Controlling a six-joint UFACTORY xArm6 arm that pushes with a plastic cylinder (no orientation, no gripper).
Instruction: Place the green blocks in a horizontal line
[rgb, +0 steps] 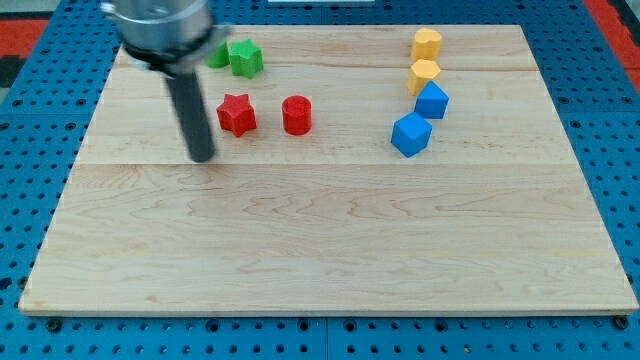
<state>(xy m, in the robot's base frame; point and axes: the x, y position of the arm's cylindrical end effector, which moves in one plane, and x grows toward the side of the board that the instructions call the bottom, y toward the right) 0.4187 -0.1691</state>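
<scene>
Under everything lies a big wooden board (330, 240), pale and flat, and it fills most of the camera view. Around its edges shows a blue base with rows of little holes (30, 150). Next in size is the arm's dark rod (190, 110), which comes down from a blurry grey part at the view's top left. The rod is one straight stick, so it has nothing to spread or press together, and it is not pinching any block. My tip (202, 157) sits on the board, down and to the view's left of the red star block (237, 114), near it but not touching. Just to the view's right of the red star stands a red round block (297, 115), with a small gap between them. Over on the view's right are two blue blocks, one lower (410, 134) and one just above it (432, 100), very close together. Above those are two yellow blocks, one (424, 75) near the upper blue block and one (427, 43) close to the view's top. The green star block (246, 57) is near the view's top left, above the red star. A second green block (218, 55) is just to its left, partly hidden behind the rod, so I cannot tell its shape.
</scene>
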